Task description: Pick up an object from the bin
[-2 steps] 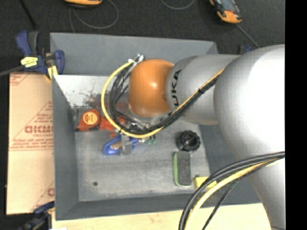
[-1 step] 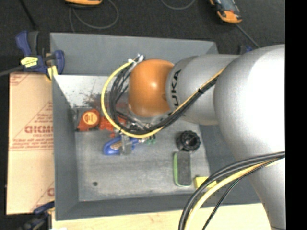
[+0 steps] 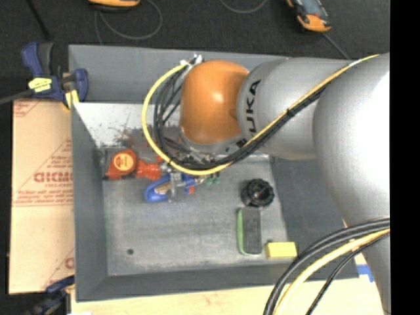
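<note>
Now the gripper [image 3: 176, 181] sits over a blue thing [image 3: 156, 193] at the bin's [image 3: 170, 241] ten o'clock. Open or clenched, I cannot tell.

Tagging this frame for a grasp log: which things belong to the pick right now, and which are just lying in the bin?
In the job:
- gripper, low at the left middle of the bin
- blue curved thing, right by it
- red thing, just beside that

Lying about:
- orange round thing, further left
- black round knob
- grey-green oblong pad
- yellow block
</note>
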Controlling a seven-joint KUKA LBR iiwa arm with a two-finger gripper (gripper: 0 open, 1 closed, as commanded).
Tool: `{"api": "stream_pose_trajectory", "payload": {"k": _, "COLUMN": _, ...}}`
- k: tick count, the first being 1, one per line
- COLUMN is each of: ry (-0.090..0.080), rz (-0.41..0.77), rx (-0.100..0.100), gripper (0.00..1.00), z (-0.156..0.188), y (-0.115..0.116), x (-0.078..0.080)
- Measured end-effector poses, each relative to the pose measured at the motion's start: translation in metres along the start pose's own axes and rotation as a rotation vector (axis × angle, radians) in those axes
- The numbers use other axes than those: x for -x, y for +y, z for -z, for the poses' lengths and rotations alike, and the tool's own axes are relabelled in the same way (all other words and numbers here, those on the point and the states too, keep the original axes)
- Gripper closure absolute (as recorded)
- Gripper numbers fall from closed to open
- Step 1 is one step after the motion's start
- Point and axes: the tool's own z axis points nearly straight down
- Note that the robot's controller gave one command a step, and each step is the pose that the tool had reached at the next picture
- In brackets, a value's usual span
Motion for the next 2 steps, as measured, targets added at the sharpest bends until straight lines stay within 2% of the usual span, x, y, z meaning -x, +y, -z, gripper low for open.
{"api": "stream_pose_trajectory", "payload": {"k": 1, "ry": -0.007, "rz": -0.009, "rx": -0.001, "gripper": 1.00, "z": 0.048, "y": -0.014, "x": 0.037}}
{"api": "stream_pose_trajectory", "payload": {"k": 2, "ry": -0.007, "rz": -0.028, "rx": 0.001, "gripper": 1.00, "z": 0.085, "y": -0.020, "x": -0.006}}
